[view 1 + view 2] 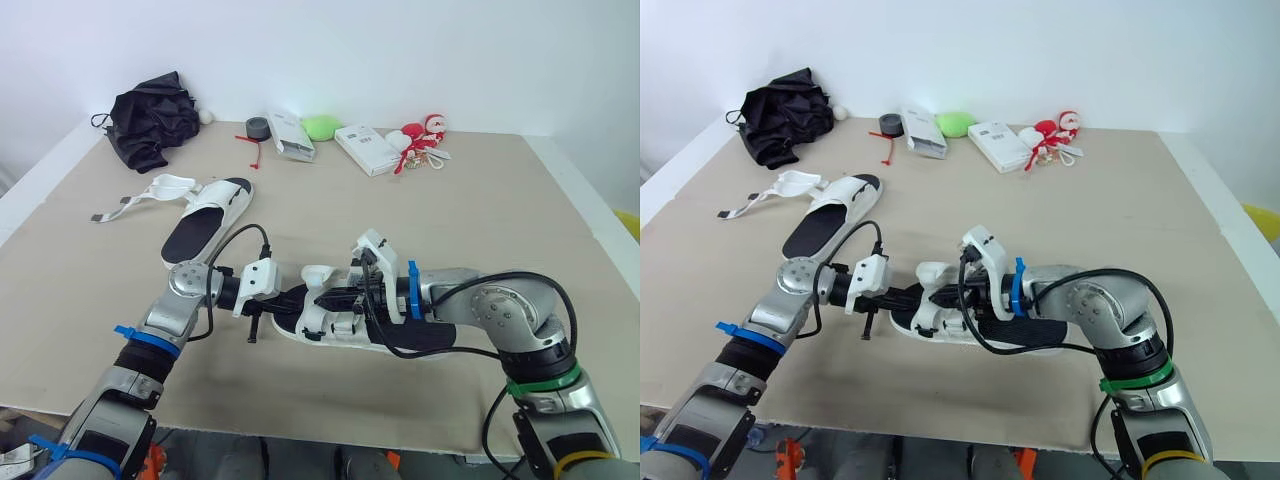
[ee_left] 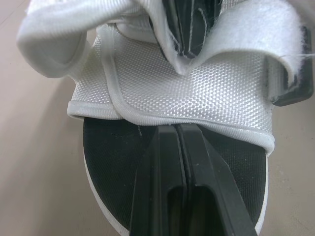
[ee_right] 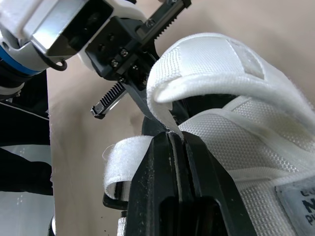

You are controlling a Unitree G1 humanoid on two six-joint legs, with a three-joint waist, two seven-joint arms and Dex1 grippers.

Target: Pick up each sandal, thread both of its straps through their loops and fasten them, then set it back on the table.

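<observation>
One white sandal with a black footbed (image 1: 335,328) lies at the table's front middle, between both grippers. My left gripper (image 1: 293,300) reaches in from the toe end; its fingers are shut at the front edge of the white woven upper (image 2: 187,83), lying over the footbed (image 2: 113,162). My right gripper (image 3: 173,136) comes from the heel side and is shut on the tip of a white strap (image 3: 206,64), which arches in a loop above the upper. The other sandal (image 1: 205,225) rests flat at the left, with its straps (image 1: 150,195) lying loose and open on the table.
Along the back edge sit a crumpled black cloth (image 1: 150,120), a grey tape roll (image 1: 258,128), two white boxes (image 1: 290,135) (image 1: 365,148), a green object (image 1: 320,126) and a red-and-white toy (image 1: 420,135). The table's front edge runs close below the near sandal.
</observation>
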